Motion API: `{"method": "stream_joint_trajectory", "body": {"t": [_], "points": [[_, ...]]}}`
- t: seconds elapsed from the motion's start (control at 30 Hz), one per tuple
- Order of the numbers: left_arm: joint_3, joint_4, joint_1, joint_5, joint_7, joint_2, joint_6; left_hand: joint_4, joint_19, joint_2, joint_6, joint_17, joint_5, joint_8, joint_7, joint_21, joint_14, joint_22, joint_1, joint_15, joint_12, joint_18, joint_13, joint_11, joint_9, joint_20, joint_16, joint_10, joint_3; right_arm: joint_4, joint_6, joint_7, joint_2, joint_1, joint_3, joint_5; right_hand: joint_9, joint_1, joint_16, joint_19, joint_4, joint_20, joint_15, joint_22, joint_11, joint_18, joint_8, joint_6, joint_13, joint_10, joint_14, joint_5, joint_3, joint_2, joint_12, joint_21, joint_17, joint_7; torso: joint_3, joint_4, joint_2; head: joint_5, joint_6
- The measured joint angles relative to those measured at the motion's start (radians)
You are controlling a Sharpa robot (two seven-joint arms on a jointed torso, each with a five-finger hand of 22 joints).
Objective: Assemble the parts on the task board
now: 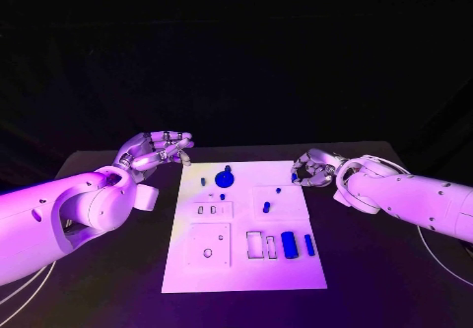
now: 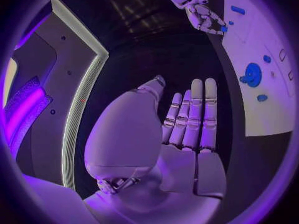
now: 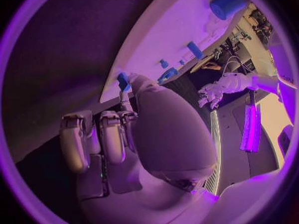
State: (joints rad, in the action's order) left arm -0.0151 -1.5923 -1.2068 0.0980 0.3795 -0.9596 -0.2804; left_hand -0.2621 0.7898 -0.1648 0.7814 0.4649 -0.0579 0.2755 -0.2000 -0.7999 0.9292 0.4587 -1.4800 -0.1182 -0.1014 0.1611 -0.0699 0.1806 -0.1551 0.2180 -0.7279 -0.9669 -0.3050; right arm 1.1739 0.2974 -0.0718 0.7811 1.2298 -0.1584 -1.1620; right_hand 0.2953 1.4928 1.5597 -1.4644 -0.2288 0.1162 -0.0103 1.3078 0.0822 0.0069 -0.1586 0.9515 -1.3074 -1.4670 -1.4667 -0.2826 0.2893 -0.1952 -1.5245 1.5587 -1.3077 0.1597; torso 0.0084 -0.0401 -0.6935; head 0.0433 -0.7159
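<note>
The white task board [image 1: 243, 229] lies flat in the middle of the black bench [image 1: 374, 273], between the two arms. On its far part sits a round blue disc [image 1: 225, 180], with small blue pieces near it; close to the near right corner a blue block [image 1: 288, 244] and a thinner blue bar [image 1: 309, 244] lie side by side, just beside some open slots. The left hand [image 1: 156, 152] hovers over the bench beside the board's far left corner, off the board; in the left wrist view its fingers [image 2: 196, 114] are stretched out straight and side by side, released, with nothing in them. The right hand [image 1: 316, 169] is at the board's far right edge, its fingers [image 3: 106, 139] curled in, and a small blue part [image 3: 122, 80] sits at its fingertips right by the board's edge, apparently pinched there.
</note>
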Motion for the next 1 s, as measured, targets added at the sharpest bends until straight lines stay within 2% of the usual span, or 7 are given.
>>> {"method": "stream_joint_trajectory", "body": {"t": [0.4, 0.63, 0.93, 1.0], "points": [[0.0, -0.001, 0.0, 0.0, 0.0, -0.001, 0.0, 0.0, 0.0, 0.0, 0.0, 0.0, 0.0, 0.0, 0.0, 0.0, 0.0, 0.001, 0.0, 0.0, 0.0, 0.0, 0.0, 0.0, 0.0, 0.0, 0.0, 0.0, 0.0, -0.01, -0.015, 0.008, -0.009, -0.001, 0.0, -0.013, -0.004, -0.001, 0.0, 0.0, 0.001, 0.0, 0.0, 0.0, 0.0, 0.0, 0.0, 0.0, 0.0, 0.0, 0.0, 0.012, 0.012, 0.0, 0.0, 0.0, 0.0, 0.0, 0.0005, 0.001, 0.0, 0.0, -0.005], [0.0, -0.001, 0.0, 0.0, 0.0, -0.003, 0.0, 0.0, 0.0, 0.0, 0.0, 0.0, 0.0, 0.0, 0.0, 0.0, 0.0, 0.001, 0.0, 0.0, 0.0, 0.0, 0.0, 0.0, 0.0, 0.0, 0.0, 0.0, 0.0, -0.017, -0.019, 0.014, -0.012, -0.001, 0.0, -0.017, -0.005, -0.012, 0.0, 0.0, -0.005, 0.0, 0.0, 0.0, 0.0, 0.0, 0.0, 0.0, 0.0, 0.0, 0.0, 0.027, 0.019, -0.011, 0.0, 0.0, 0.0, 0.0, 0.0016, 0.0012, -0.001, -0.002, -0.006], [0.0, -0.001, 0.0, 0.0, 0.0, -0.003, 0.0, 0.0, -0.004, 0.0, 0.0, 0.0, 0.0, 0.0, 0.0, 0.0, -0.004, 0.002, 0.0, -0.004, 0.0, 0.0, 0.0, 0.0, 0.0, -0.004, 0.0, 0.0, 0.0, -0.027, -0.019, 0.016, -0.019, -0.001, 0.0, -0.018, -0.006, -0.024, 0.0, 0.0, -0.008, 0.0, 0.0, 0.0, 0.0, 0.0, 0.0, 0.004, 0.0, 0.0, 0.0, 0.031, 0.027, 0.0, 0.0, 0.0, 0.0, 0.003, 0.0023, 0.0015, -0.001, 0.0, -0.004], [0.0, -0.001, 0.0, 0.0, 0.0, -0.003, 0.0, 0.0, -0.004, 0.0, 0.0, 0.0, 0.0, 0.0, 0.0, 0.0, -0.004, 0.002, 0.0, -0.004, 0.0, 0.0, 0.0, 0.0, 0.0, -0.004, 0.0, 0.0, 0.0, -0.027, -0.019, 0.016, -0.021, -0.001, 0.0, -0.018, -0.006, -0.027, 0.0, 0.0, -0.01, 0.0, 0.0, 0.0, 0.0, 0.0, 0.0, 0.008, 0.0, 0.0, 0.0, 0.031, 0.031, 0.003, 0.0, 0.0, 0.0, -0.001, 0.0023, 0.0014, -0.001, 0.0, -0.004]]}}
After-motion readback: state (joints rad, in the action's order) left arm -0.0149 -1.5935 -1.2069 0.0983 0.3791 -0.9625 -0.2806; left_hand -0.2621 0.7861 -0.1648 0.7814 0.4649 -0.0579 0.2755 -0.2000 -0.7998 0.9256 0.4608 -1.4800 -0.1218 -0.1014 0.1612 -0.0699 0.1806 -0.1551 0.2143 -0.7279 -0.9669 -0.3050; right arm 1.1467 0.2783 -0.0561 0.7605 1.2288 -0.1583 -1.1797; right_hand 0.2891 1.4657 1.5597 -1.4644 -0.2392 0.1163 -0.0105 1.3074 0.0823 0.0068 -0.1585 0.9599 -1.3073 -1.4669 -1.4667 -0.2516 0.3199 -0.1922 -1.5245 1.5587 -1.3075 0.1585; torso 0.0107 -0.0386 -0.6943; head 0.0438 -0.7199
